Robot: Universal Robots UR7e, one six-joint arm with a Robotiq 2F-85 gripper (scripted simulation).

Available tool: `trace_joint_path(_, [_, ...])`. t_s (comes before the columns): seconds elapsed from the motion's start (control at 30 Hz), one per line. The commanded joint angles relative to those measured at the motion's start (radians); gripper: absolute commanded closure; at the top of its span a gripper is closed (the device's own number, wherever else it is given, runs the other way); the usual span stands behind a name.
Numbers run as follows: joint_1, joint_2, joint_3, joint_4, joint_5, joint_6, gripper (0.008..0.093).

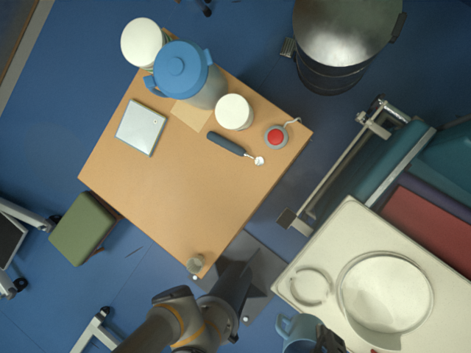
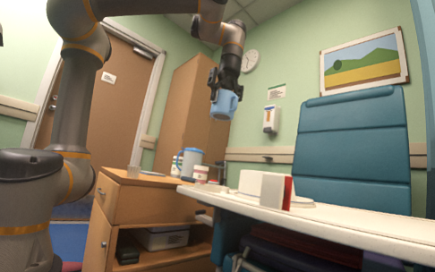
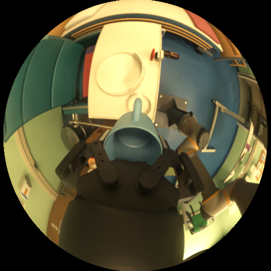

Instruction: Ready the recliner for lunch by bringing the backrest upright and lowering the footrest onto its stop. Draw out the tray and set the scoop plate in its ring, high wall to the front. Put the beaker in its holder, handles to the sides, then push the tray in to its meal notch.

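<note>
The white tray (image 1: 380, 281) stands drawn out over the recliner's seat, with the scoop plate (image 1: 386, 294) sitting in its large ring and a small empty holder ring (image 1: 311, 285) beside it near the tray's corner. The teal backrest (image 2: 353, 147) stands upright behind the tray. High in the air, off the tray's near edge, hangs the light blue beaker (image 2: 223, 106), which has side handles; one handle (image 3: 137, 109) points at the holder ring (image 3: 138, 104) in the wrist camera. My gripper (image 2: 224, 91) grips the beaker (image 3: 132, 141) by its rim.
A steel bin (image 1: 342, 41) stands beyond the bedside cabinet (image 1: 190, 167). The cabinet top carries a blue-lidded jug (image 1: 182, 72), two white-lidded tubs, a red call button (image 1: 276, 136), a spoon (image 1: 234, 148), a pad and a small cup (image 1: 195, 263). A green stool (image 1: 81, 228) stands beside it.
</note>
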Motion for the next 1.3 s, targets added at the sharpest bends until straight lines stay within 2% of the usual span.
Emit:
trace_joint_path(0.0, [-0.013, -0.001, 0.000, 0.000, 0.001, -0.014, 0.0934])
trace_joint_path(0.1, [-0.042, -0.006, 0.004, 0.000, 0.001, -0.044, 0.0934])
trace_joint_path(0.33, [-0.045, -0.008, 0.011, -0.004, 0.000, -0.049, 0.0934])
trace_joint_path(0.53, [-0.047, -0.017, 0.051, -0.034, 0.000, -0.050, 0.0934])
trace_joint_path(0.77, [-0.048, -0.038, 0.150, -0.113, 0.000, -0.051, 0.0934])
trace_joint_path(1.27, [-0.048, -0.064, 0.411, -0.348, 0.000, -0.051, 0.0934])
